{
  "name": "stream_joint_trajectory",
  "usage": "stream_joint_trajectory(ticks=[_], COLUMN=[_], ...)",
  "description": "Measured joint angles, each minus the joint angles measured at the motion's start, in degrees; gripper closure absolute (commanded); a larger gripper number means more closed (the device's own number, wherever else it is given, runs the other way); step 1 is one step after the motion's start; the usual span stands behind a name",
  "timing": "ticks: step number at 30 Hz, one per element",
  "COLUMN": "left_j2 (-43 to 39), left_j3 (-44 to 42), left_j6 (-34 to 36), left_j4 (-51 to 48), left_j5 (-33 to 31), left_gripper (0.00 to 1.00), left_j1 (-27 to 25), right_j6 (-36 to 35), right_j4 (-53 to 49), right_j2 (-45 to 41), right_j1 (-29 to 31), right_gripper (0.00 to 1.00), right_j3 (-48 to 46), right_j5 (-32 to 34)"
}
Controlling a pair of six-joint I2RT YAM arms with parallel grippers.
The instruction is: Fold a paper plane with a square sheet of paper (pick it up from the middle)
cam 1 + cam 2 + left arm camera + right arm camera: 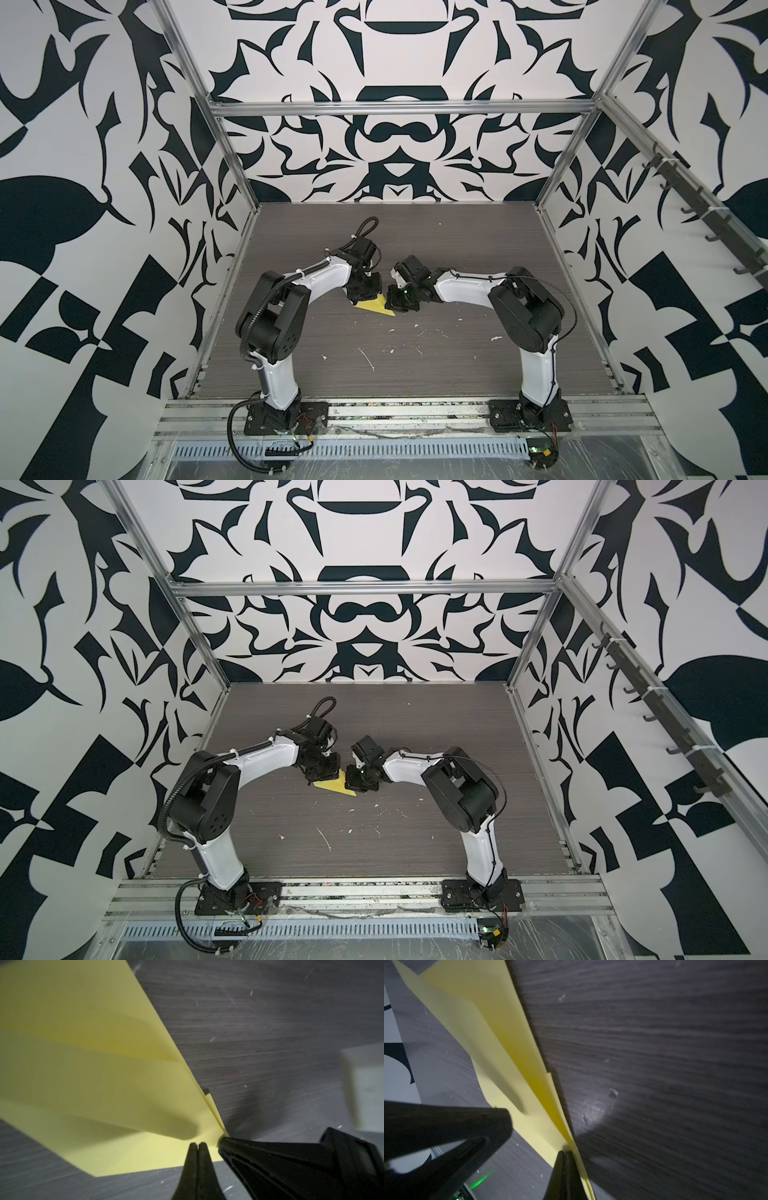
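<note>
Your paper (372, 308) lies near the middle of the table (457, 249), folded into a pointed triangular shape with several overlapping flaps. In both top views only part of it shows, because the two arms meet right above it and cover its far edge.

Your left gripper (197, 1144) has its jaws pressed fully together with nothing between them. The tips sit over the paper near its narrow end, and you cannot tell whether they touch it. Your right gripper (566, 1152) is closed tight as well. Its tip meets the paper's folded edge where the layers run together. Whether a layer is pinched there cannot be told, and a strip of paper runs on beside the fingers.

The two grippers are just beside each other, so each blocks part of the other's wrist view.

Small white flecks (368, 359) are scattered on the table nearer the arm bases, apart from the paper. Black-and-white patterned walls, a metal frame (399, 109) and a rail of hooks (706, 210) surround the table, well apart from the paper.
</note>
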Motion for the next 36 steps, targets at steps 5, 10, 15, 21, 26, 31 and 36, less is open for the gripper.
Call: stream_joint_trajectory(ticks=[5, 10, 15, 21, 26, 31, 36], left_j2=[2.4, 4.6, 5.2, 5.9, 7.0, 8.7, 9.9], left_j3=[1.2, 3.2, 4.4, 5.8, 7.8, 10.4, 12.5], left_j6=[0.9, 1.8, 3.1, 5.4, 7.6, 9.5, 10.9], left_j4=[-0.5, -2.3, -3.4, -5.2, -7.0, -8.7, -9.5], left_j5=[0.4, 0.0, -1.3, -2.2, -3.8, -5.4, -6.7], left_gripper=[1.0, 1.0, 1.0, 0.99, 0.98, 0.98, 0.98], left_j1=[-0.1, -0.1, -0.2, 0.0, 2.0, 4.4, 6.0], right_j6=[-0.1, -0.4, -1.0, -1.3, -1.3, -1.3, -1.3], right_j4=[-0.2, -0.7, -0.9, -1.0, -1.0, -1.0, -1.0], right_j2=[0.0, 0.1, 0.1, 0.1, 0.1, 0.1, 0.1], right_j1=[0.0, 0.0, 0.0, 0.0, 0.0, 0.0, 0.0], right_gripper=[1.0, 1.0, 1.0, 1.0, 1.0, 1.0, 1.0], right_j3=[0.1, 0.5, 0.6, 0.6, 0.6, 0.6, 0.6], right_j5=[0.1, 0.2, 0.4, 0.6, 0.6, 0.7, 0.7])
